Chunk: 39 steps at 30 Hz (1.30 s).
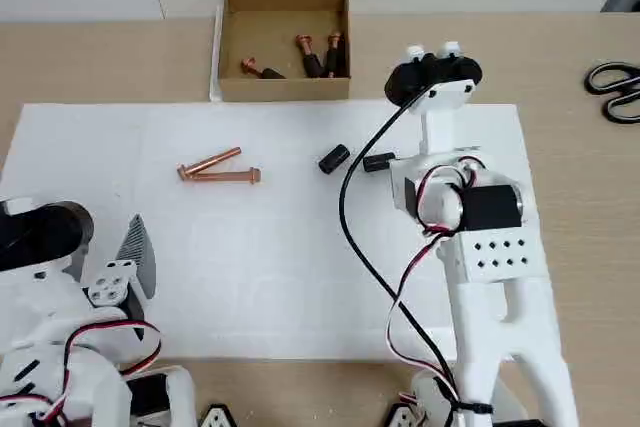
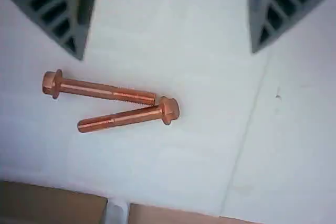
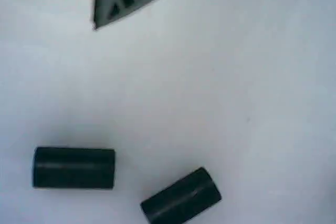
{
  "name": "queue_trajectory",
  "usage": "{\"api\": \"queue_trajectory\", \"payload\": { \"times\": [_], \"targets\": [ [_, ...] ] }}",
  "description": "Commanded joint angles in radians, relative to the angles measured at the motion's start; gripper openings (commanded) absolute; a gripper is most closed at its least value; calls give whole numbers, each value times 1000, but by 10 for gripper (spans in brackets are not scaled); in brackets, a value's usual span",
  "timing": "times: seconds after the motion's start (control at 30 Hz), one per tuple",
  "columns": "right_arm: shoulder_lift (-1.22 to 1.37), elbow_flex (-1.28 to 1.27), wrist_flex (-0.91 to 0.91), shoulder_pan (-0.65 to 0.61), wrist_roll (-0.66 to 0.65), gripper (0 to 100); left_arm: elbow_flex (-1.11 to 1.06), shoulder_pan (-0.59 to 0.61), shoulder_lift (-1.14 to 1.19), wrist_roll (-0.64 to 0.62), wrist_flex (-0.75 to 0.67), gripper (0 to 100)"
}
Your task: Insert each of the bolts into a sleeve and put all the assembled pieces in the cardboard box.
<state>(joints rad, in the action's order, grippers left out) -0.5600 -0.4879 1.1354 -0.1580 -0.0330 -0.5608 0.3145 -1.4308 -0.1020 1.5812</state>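
hanging wide open, the left hand (image 2: 167, 48) sits apart from the bolts (image 2: 126, 117).

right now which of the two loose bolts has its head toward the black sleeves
The level bolt, farther from the cardboard box: its head faces the sleeves. The slanted bolt has its head at the opposite end.

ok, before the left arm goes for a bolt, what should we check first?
1. Left gripper jaws open and empty: ok.
2. Bolts apart for a single pick: not ok. The first bolt has its tip against the second bolt, near that one's head.
3. Sleeves separated: ok. The tilted sleeve and the second sleeve lie apart on the white sheet.
4. Sleeve bores clear: cannot tell.
5. Room in the cardboard box: ok. Three assembled pieces are inside and some of the floor is bare.
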Motion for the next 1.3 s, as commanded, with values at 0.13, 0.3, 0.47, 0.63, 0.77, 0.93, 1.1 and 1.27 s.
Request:
{"api": "queue_trajectory", "payload": {
  "times": [0.13, 0.3, 0.47, 0.63, 0.77, 0.93, 1.1, 1.27],
  "targets": [
    [87, 69, -15, 4, -11, 274, -5, 5, -3, -3, 2, 192],
    [334, 270, 93, 2, -34, 274, -7, 5, -3, -3, 2, 192],
    [607, 559, 280, -5, -112, 273, -24, 5, -3, -3, 0, 192],
    [776, 783, 332, -4, -232, 273, -24, 5, -3, -3, 0, 192],
    [826, 852, 341, -33, -450, 273, -24, 5, -3, -3, 0, 192],
    [866, 858, 392, -77, -710, 273, -25, 5, -3, -2, 0, 192],
    [911, 859, 421, -105, -847, 273, -25, 5, -3, -2, 0, 192],
    [961, 859, 415, -105, -939, 273, -25, 5, -3, -2, -3, 192]
  ]
}}
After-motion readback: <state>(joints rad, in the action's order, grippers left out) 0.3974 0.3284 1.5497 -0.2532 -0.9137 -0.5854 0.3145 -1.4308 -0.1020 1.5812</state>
